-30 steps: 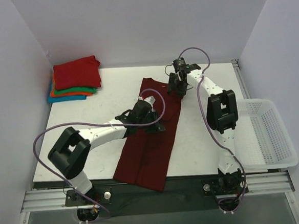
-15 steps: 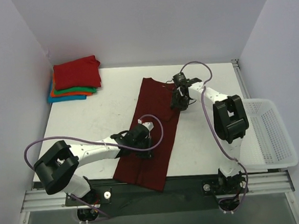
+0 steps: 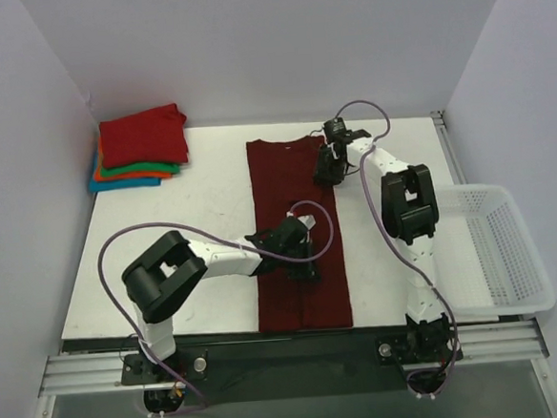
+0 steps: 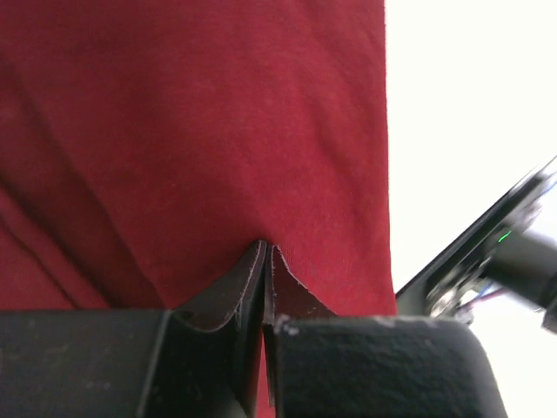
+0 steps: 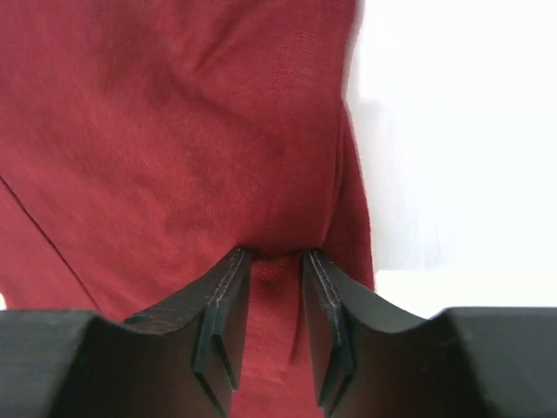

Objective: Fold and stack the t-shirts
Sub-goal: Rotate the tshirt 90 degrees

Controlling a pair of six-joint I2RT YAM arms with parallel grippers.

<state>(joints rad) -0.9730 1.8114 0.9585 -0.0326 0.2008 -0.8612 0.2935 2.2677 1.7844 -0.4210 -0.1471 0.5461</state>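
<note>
The dark maroon t-shirt [image 3: 292, 198] lies as a long, narrow strip running from the table's back to its front edge. My left gripper [image 3: 305, 256] is low on the strip's right half and shut on a pinch of the maroon t-shirt [image 4: 218, 131], its jaws nearly touching [image 4: 265, 248]. My right gripper [image 3: 326, 171] is at the strip's far right corner. Its jaws [image 5: 277, 254] are partly open over a puckered fold of the maroon t-shirt [image 5: 174, 131] near its edge. A stack of folded t-shirts [image 3: 140, 147], red on top of orange, green and blue, sits at the back left.
A white mesh basket [image 3: 497, 251] hangs off the table's right edge beside the right arm. Walls close in on the left, the back and the right. Purple cables loop above both arms.
The maroon shirt lay slanted across the table and now lies straight. The left gripper moved along it toward the table's front and closed; the right gripper narrowed on the far corner.
</note>
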